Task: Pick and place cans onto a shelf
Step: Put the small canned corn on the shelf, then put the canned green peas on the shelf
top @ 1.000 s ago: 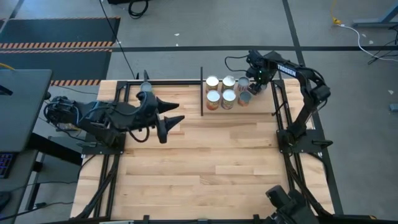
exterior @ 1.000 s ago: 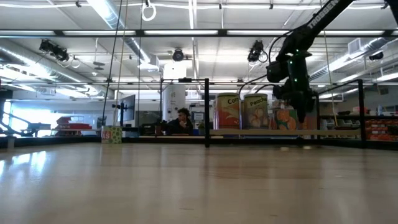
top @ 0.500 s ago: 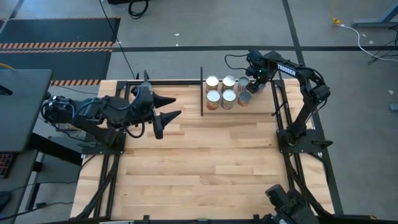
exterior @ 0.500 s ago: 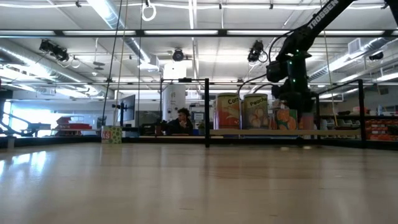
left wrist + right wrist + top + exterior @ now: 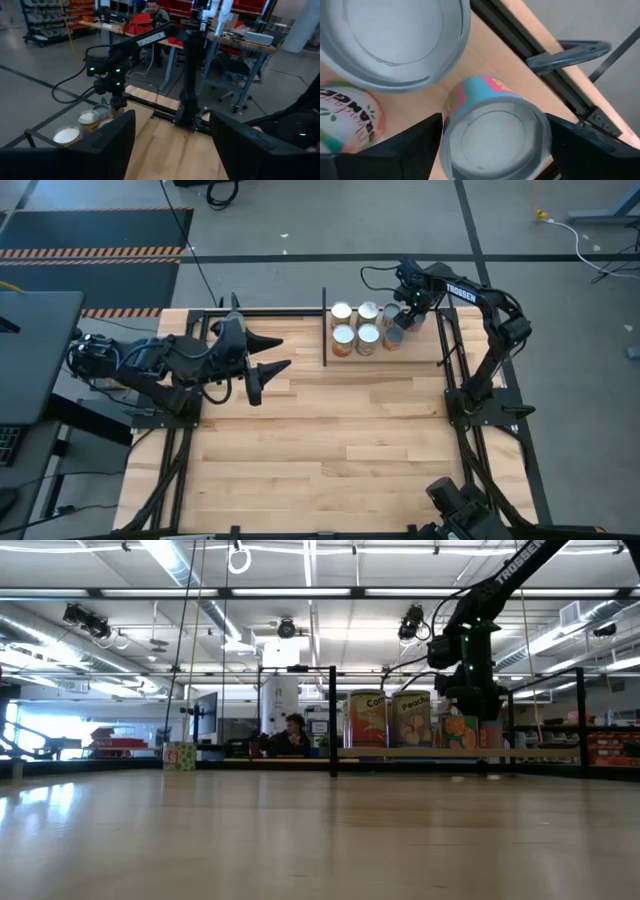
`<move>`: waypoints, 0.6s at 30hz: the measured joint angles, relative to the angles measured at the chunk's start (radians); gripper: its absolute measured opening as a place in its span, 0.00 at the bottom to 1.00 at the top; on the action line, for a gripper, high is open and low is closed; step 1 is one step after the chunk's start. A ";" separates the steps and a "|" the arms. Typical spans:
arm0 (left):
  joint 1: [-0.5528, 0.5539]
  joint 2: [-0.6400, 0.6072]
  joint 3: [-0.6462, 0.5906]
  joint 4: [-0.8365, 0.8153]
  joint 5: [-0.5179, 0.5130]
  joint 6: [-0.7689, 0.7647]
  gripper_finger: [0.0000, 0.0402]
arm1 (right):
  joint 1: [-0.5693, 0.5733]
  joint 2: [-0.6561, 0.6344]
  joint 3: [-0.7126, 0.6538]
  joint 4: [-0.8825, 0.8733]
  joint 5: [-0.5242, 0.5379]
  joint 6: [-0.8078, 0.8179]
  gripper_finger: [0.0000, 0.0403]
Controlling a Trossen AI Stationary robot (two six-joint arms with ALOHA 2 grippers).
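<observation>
Several cans (image 5: 366, 324) stand in two rows on the small shelf (image 5: 420, 348) at the table's far right. They also show in the low view (image 5: 387, 720). My right gripper (image 5: 402, 318) is open and points down over the can (image 5: 495, 137) at the shelf's right end, which has a blue and pink label. Its fingers (image 5: 412, 150) stand on either side of the can, which rests on its base on the shelf board. My left gripper (image 5: 266, 356) is open and empty over the table's far left part, and its fingers also show in the left wrist view (image 5: 172, 150).
Black posts (image 5: 325, 325) frame the shelf, and a black bar (image 5: 535, 65) runs just beyond the right-end can. A larger can (image 5: 390, 35) and an orange-labelled can (image 5: 345, 122) stand close beside it. Bare wooden tabletop (image 5: 330, 440) lies in front. A person (image 5: 292, 735) sits far behind the table.
My right gripper has opened wider over the right-end can; the can stays on the shelf. My left gripper has barely moved.
</observation>
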 joint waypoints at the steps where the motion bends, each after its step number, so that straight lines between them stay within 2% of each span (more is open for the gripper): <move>1: 0.007 0.000 0.000 -0.007 -0.001 0.000 0.64 | 0.002 -0.009 0.000 0.002 0.000 0.000 0.85; 7: 0.095 -0.005 0.000 -0.152 0.001 -0.040 0.64 | 0.019 -0.096 0.000 0.004 0.003 -0.017 0.85; 9: 0.145 -0.005 0.000 -0.196 0.031 -0.047 0.64 | 0.030 -0.138 0.000 0.005 0.003 -0.015 0.85; 13: 0.292 -0.005 0.000 -0.282 0.127 -0.096 0.64 | 0.085 -0.254 0.000 0.022 0.003 0.004 0.86; 18: 0.509 0.023 0.001 -0.454 0.122 -0.144 0.66 | 0.238 -0.432 0.000 0.065 0.000 0.081 0.86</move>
